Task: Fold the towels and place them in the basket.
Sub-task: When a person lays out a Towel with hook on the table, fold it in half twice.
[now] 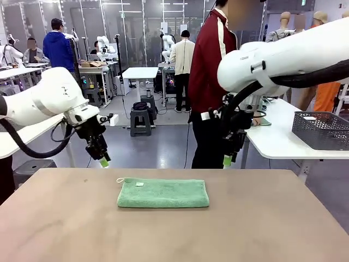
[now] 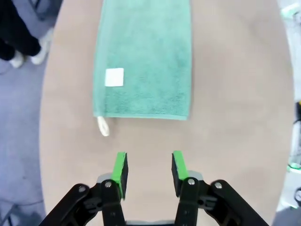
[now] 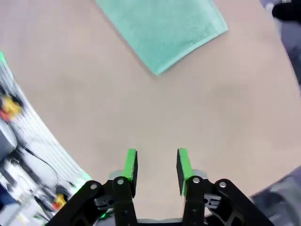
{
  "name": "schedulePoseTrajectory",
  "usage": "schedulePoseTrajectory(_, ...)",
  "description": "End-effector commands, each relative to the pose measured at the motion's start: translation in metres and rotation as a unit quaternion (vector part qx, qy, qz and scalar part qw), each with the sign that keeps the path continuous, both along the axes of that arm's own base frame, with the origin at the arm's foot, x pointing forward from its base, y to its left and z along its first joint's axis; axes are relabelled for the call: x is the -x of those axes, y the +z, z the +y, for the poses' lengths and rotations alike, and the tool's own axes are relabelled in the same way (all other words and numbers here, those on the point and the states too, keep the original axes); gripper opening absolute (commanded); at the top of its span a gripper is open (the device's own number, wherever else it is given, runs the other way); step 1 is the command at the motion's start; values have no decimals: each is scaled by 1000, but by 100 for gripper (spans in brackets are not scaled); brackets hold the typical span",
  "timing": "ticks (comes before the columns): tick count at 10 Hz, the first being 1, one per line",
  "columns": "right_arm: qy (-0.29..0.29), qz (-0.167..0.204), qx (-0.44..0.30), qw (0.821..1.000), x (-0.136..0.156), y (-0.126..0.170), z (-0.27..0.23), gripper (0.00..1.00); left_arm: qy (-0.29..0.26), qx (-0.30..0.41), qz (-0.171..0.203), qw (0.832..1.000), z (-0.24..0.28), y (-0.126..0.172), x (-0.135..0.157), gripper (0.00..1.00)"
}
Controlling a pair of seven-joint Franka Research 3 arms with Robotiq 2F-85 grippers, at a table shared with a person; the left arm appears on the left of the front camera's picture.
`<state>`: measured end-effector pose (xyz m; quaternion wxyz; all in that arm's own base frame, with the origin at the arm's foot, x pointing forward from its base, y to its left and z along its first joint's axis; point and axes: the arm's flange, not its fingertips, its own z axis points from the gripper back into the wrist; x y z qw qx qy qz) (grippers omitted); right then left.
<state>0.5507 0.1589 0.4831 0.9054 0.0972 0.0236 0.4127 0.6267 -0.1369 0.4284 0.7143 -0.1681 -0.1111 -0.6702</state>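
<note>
A mint green towel (image 1: pixel 163 194) lies folded into a long strip on the brown table (image 1: pixel 174 234), with a small white label (image 1: pixel 139 184) near its left end. My left gripper (image 1: pixel 103 161) hangs above the table's far left edge, open and holding nothing. My right gripper (image 1: pixel 228 160) hangs above the far right edge, also open and holding nothing. In the left wrist view the towel (image 2: pixel 146 61) lies ahead of my gripper (image 2: pixel 148 169). The right wrist view has a towel corner (image 3: pixel 164 28) well ahead of my gripper (image 3: pixel 156 169). The dark mesh basket (image 1: pixel 322 130) stands on a white side table at the right.
A person in a dark red jacket (image 1: pixel 210 65) stands just behind the table's far edge, between the two arms. The white side table (image 1: pixel 278 142) with the basket is to the right of the brown table. Bare tabletop surrounds the towel.
</note>
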Motion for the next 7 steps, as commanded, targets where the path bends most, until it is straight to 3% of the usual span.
schedulePoseTrajectory(1,-142,18,-97,985,20,-35,-12,44,-22,34,19,999,10,-13,22,49)
schedulePoseTrajectory(4,-256,-4,-211,943,45,-58,-22,44,-30,69,26,997,19,-23,25,49)
schedulePoseTrajectory(5,-275,18,-234,932,47,-69,-20,44,-33,79,33,996,21,-25,24,49)
schedulePoseTrajectory(7,-288,26,-242,926,46,-75,-18,44,-25,101,36,994,24,-31,21,49)
